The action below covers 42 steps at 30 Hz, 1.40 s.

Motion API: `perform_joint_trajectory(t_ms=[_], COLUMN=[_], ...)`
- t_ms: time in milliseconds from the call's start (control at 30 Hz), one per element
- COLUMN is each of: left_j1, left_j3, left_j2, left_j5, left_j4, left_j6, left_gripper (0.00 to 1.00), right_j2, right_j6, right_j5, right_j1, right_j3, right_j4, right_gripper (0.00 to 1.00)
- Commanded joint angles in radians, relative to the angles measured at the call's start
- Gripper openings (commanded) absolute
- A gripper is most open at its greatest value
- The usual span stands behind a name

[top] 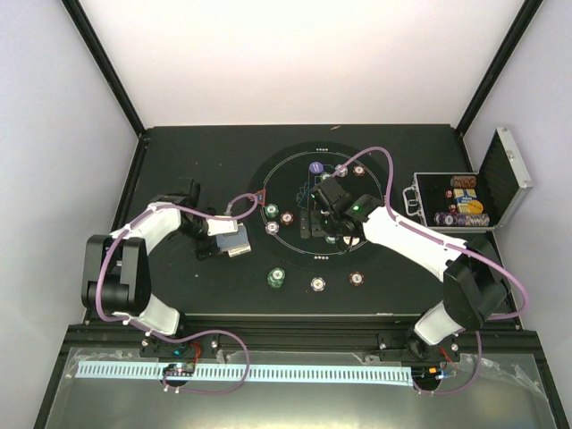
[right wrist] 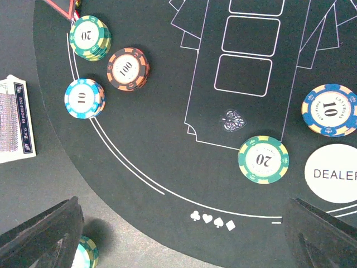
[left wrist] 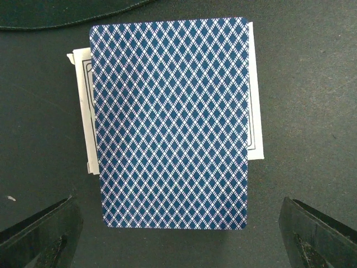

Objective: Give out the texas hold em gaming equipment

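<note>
Cards (left wrist: pixel 170 123) lie stacked on the desk (left wrist: pixel 312 111), centre of the left wrist view, between the wide-open, empty left jaws. Right jaws, equally open, hang above a green chip (right wrist: pixel 263 159) on the black mat (right wrist: pixel 156 128).

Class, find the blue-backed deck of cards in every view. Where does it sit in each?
Top external: the deck of cards lies left of centre, just off the round black mat.
Left wrist: the deck fills the middle.
Right wrist: the deck is cut by the left edge.
Shared landmark: the mat's curved rim beside it.
</note>
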Motion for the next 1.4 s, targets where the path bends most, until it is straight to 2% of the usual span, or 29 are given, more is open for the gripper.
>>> perform_joint_trajectory(t_ms=[0,1067,1367], left_j1=[-0.011,-0.044,-0.047], left_j3=[-0.009,-0.027,-0.041], left_j2=[0.02,0.09,0.089], left_j5=[-0.017,-0.044,-0.05], left_j4=[0.038,0.081,0.094], left_j6=[-0.02,-0.071,-0.062], left_gripper=[0.99,0.99,0.89], right_j2=[-0.006,-0.053,-0.052], right_j6=[0.027,0.061,0.061], right_j5=[0.023,0.059,0.058], right_j1=[0.009,0.007,0.009], right_j3=[0.016,-0.047,-0.051], right_j4=[-0.005,0.003,0.003], right_gripper=[1.0,0.98,0.96])
